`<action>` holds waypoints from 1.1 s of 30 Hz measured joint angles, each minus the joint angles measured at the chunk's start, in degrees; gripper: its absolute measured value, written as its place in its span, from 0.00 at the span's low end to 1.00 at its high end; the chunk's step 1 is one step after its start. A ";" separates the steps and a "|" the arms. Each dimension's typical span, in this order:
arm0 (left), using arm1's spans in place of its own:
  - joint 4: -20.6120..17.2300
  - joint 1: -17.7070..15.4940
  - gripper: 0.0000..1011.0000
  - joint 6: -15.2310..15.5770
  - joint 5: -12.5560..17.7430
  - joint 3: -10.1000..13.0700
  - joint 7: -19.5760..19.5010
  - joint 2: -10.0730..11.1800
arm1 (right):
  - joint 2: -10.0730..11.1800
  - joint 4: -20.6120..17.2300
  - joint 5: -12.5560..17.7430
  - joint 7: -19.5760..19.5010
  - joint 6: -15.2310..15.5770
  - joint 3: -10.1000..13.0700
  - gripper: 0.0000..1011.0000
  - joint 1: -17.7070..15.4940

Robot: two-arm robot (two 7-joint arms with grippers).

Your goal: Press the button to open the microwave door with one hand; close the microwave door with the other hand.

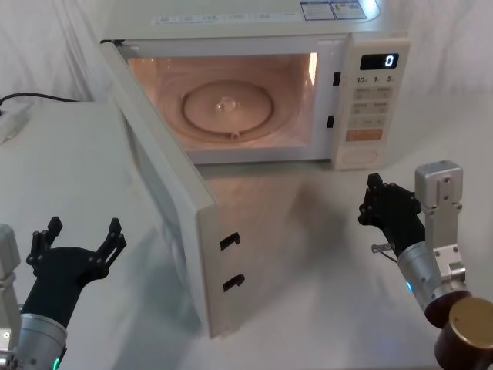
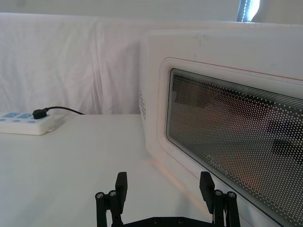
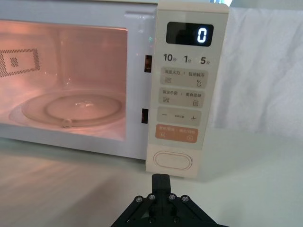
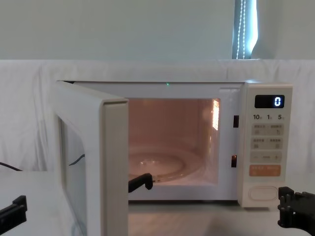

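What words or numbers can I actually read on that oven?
"0": on the black display atop the microwave control panel.
"10", "1", "5": on the row under the display.
"−" and "+": on a beige key.
Chinese key labels, the orange key's print and top stickers: too small to read.

The microwave [image 1: 254, 31] is cream, its lit inside glowing pinkish orange. The door [image 2: 227, 118] is cream too, with a dark window of fine white dots. The black display [image 3: 189, 34] shows a white "0". One key [image 3: 176, 133] is orange; the button [image 3: 173, 160] is plain cream. Both pincers [image 1: 77, 243] [image 1: 373, 206] are black. The bench [image 1: 62, 169] is white.
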 joint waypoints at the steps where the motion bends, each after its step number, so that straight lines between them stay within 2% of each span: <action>1: 0.00 0.00 0.99 0.00 0.00 0.00 0.00 0.00 | -0.10 -0.17 0.00 -0.02 -0.13 0.04 0.00 -0.19; 14: 0.00 0.00 0.99 0.00 0.00 0.00 0.00 0.00 | -1.32 -1.36 0.70 0.26 -1.93 0.56 0.00 -1.95; 33: 0.00 0.00 0.99 0.00 0.00 0.00 0.00 0.00 | -1.27 -1.31 0.70 0.27 -1.80 0.57 0.00 -1.88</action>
